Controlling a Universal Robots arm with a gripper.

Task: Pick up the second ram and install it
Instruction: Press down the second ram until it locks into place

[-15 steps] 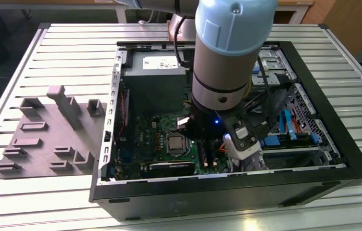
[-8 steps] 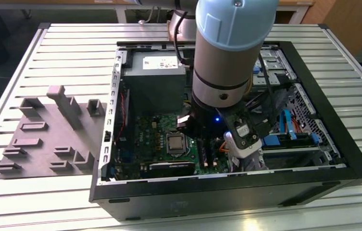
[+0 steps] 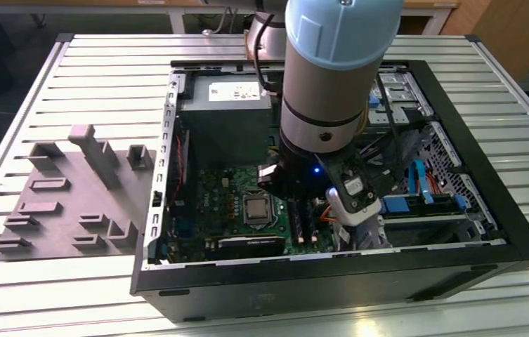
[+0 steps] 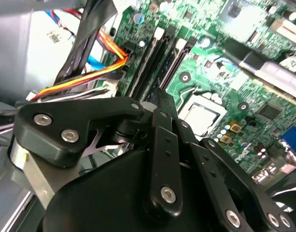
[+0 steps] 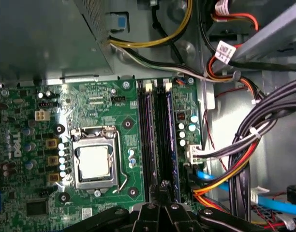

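The arm (image 3: 339, 70) points pretty much straight down, wrist low. The black gripper (image 5: 165, 191) hangs at the bottom end, its linkage bars angled in toward each other in both wrist views.

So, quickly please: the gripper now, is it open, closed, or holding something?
Gripper: down inside the computer case, over the memory slots beside the processor. Closed, and not holding the second ram or anything else.

Slatted metal table (image 3: 76, 63) — bearing an open computer case (image 3: 339, 281) and, seemingly loose, a grey moulded tray (image 3: 67, 203).
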